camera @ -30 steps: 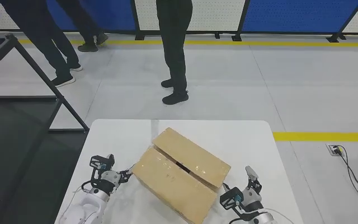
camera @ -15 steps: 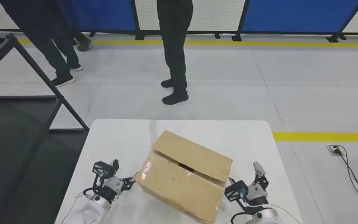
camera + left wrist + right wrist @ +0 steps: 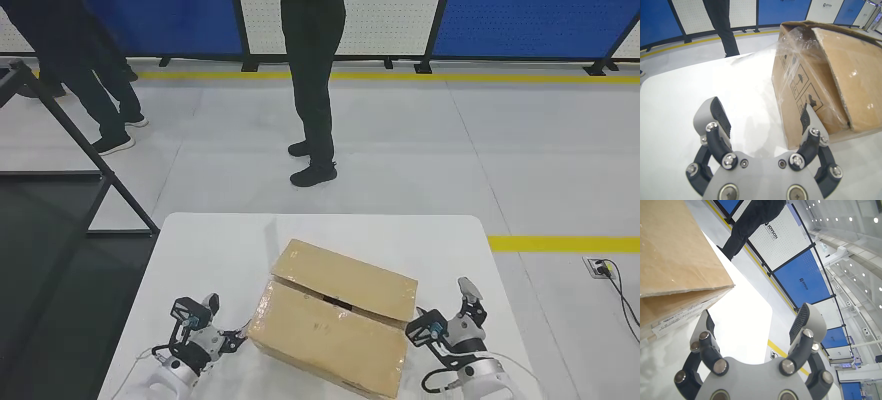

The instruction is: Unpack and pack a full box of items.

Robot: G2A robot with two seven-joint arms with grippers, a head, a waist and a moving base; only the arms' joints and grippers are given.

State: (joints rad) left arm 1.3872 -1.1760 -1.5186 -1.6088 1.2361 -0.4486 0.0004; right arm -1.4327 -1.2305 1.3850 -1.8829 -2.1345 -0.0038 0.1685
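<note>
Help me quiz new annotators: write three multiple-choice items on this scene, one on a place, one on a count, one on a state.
1. Where does the cardboard box stand?
A. on the floor
B. on the white table
C. on a shelf

2. How many cardboard boxes are on the table?
A. one
B. two
C. three

3. How is the left gripper?
A. shut on the box
B. shut, empty
C. open

Answers: 1 B, the top view shows it resting on the tabletop; 2 A, a single box lies there; 3 C, its wrist view shows the fingers spread apart, gripping nothing.
</note>
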